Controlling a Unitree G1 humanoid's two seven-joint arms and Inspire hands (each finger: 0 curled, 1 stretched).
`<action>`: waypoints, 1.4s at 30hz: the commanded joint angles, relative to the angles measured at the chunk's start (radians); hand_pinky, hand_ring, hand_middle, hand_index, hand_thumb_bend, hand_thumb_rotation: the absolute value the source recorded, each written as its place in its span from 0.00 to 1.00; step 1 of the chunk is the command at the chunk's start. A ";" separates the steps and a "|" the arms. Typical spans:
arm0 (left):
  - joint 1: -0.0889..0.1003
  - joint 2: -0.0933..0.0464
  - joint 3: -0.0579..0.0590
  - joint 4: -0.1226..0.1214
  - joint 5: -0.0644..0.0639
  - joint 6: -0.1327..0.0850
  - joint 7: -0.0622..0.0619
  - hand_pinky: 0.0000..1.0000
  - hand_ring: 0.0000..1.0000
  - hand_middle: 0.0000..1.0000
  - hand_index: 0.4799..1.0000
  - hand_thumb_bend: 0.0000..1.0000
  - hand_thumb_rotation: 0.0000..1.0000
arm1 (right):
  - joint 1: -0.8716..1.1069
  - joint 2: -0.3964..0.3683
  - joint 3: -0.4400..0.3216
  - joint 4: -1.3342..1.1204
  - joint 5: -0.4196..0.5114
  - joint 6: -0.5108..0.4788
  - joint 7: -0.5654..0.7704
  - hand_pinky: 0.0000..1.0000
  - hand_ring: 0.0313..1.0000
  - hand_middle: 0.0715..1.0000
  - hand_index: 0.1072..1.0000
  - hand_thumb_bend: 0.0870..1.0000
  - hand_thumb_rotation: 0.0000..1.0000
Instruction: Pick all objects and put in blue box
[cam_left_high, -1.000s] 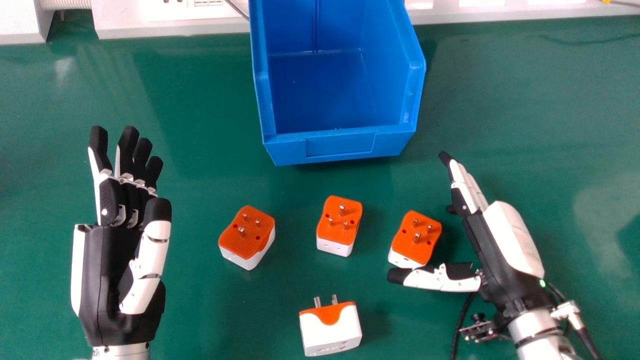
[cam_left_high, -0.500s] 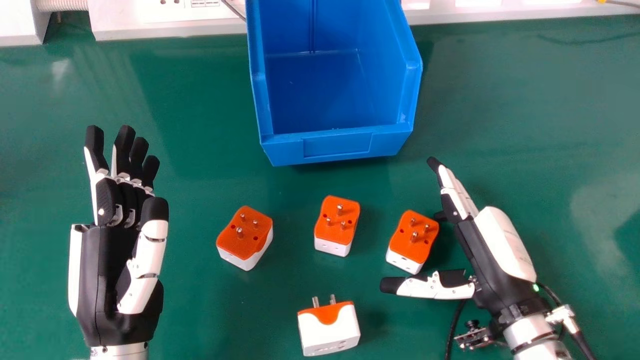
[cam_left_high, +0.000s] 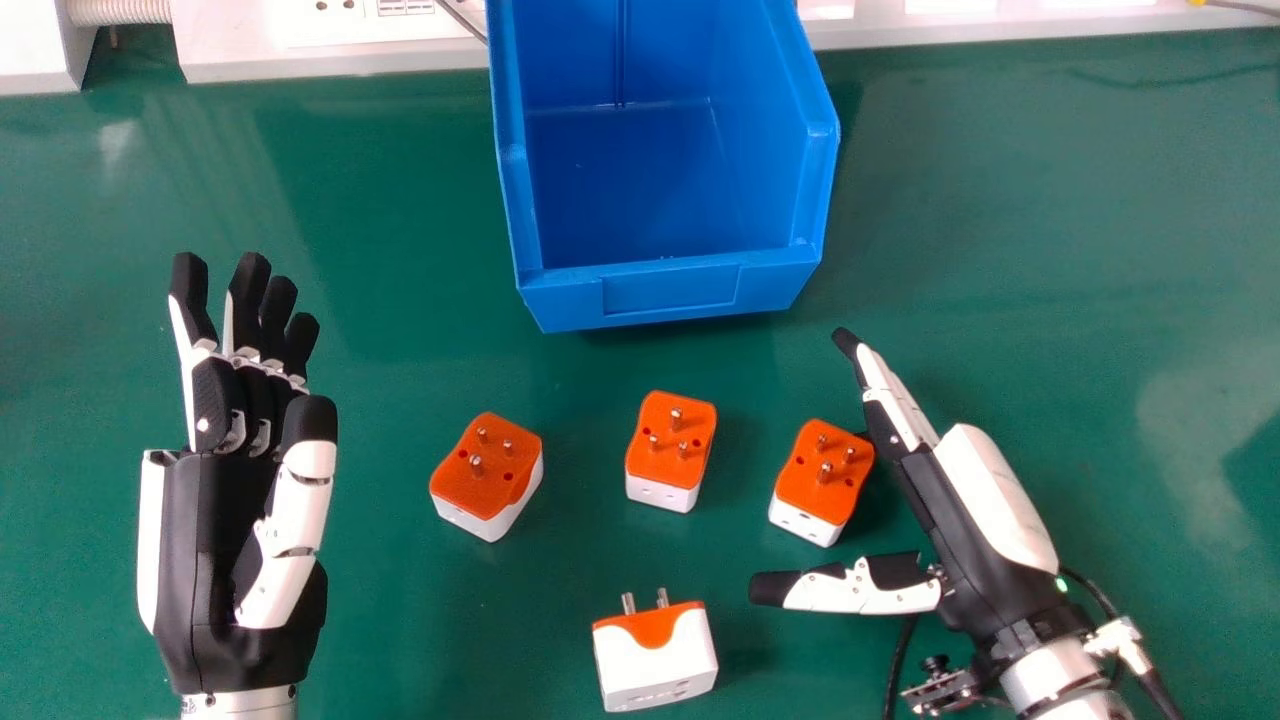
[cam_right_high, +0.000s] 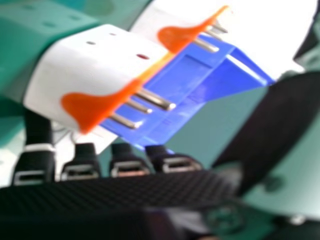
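Near adapter (cam_left_high: 655, 655) sits closest on the surface (cam_left_high: 480, 650); leave it for later. Left hand (cam_left_high: 215, 530) idle at left, relaxed. Right hand (cam_left_high: 1000, 500): fingers (cam_left_high: 893, 395) nearly straight, thumb (cam_left_high: 865, 588) spread, nothing held; can't tell if they touch the right adapter (cam_left_high: 824, 480). I'd close low on its sides, off the pins (cam_left_high: 825, 472), then lift over the blue box (cam_left_high: 670, 290) lip.

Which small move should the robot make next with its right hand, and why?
Probably it should gently close the right hand on the nearest orange-and-white adapter. The fingers are straight, the thumb stands apart from them, and the head view shows that adapter between the two, not yet grasped.
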 joint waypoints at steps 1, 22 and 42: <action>0.004 -0.002 -0.005 -0.015 -0.007 -0.012 -0.008 1.00 1.00 1.00 0.96 0.31 0.49 | 0.024 0.025 0.035 0.011 -0.034 -0.005 0.065 0.74 0.99 1.00 1.00 1.00 0.55; 0.005 -0.005 -0.004 -0.010 -0.006 -0.028 -0.010 1.00 1.00 1.00 0.96 0.31 0.49 | -0.025 0.020 0.012 0.017 -0.033 0.028 0.056 0.77 0.99 1.00 1.00 1.00 0.50; 0.012 0.003 -0.003 -0.021 -0.011 -0.023 -0.012 1.00 1.00 1.00 0.95 0.30 0.48 | -0.065 0.064 -0.005 0.099 -0.102 0.042 -0.180 0.64 0.72 0.76 0.79 1.00 0.23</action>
